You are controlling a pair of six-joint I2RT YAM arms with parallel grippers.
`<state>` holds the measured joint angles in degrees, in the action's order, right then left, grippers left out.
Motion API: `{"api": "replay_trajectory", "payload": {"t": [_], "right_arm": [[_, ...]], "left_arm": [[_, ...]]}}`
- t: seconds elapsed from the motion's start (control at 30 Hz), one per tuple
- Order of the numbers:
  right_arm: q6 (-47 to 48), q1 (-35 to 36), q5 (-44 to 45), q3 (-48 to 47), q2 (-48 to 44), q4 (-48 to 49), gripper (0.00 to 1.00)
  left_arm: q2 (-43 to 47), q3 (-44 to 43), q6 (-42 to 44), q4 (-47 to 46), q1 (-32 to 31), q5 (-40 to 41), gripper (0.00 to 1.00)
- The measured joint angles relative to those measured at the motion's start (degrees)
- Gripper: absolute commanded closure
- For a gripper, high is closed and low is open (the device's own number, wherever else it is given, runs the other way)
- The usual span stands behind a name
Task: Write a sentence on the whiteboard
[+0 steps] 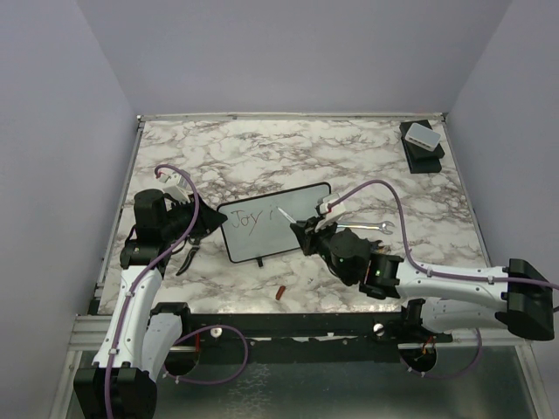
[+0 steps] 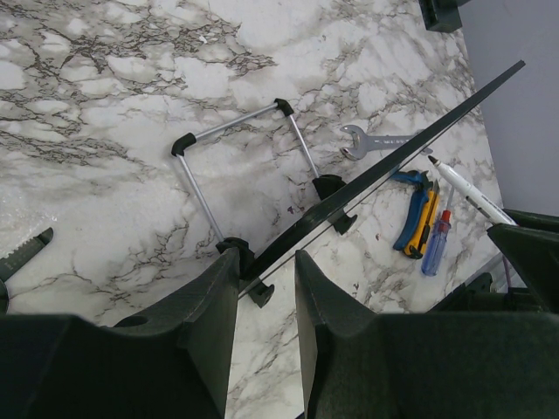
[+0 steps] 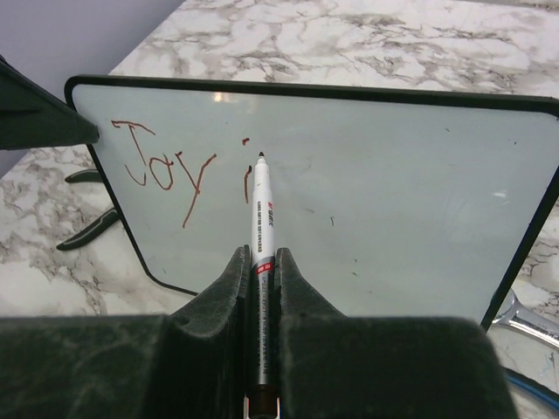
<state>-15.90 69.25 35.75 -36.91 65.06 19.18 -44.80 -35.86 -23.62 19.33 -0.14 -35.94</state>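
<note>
pliers (image 1: 188, 255): black handles, lying on the marble table (image 1: 218, 148) way over on the left, just beside the left arm

left gripper (image 2: 265, 260): it's clamping the left edge of the board, one finger on each side of it

whiteboard (image 1: 262, 237): standing in the middle of the table, leaning back on its wire stand (image 2: 236, 161), right between the two grippers

sentence (image 3: 166, 170): reading "Joy" so far, plus a dot and a short stroke like an "i", all sitting in the upper left of the board

red bit (image 1: 280, 293): small thing lying near the front edge of the table, apart from the board; too small to say what it is

marker (image 3: 262, 205): pointing tip-first at the board, right by that "i" stroke. Can't tell if the tip is actually touching

right gripper (image 3: 260, 255): squeezing the marker's barrel, fingers tight on both sides

wrench (image 1: 371, 227): lying flat just right of the board

black box (image 1: 424, 150): sitting in the far right corner with a white block on top
</note>
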Motion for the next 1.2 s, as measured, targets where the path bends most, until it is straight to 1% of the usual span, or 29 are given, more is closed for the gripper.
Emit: {"api": "replay_trajectory", "payload": {"t": [0.73,1.2], "right_arm": [[-0.63,0.07,0.63,0.44,4.28,0.46,0.99],[-5.09,0.11,-0.7,1.49,4.44,-2.47,0.99]], "left_arm": [[0.0,0.0,0.02,0.0,0.02,0.02,0.67],[0.0,0.0,0.02,0.0,0.02,0.02,0.67]]}}
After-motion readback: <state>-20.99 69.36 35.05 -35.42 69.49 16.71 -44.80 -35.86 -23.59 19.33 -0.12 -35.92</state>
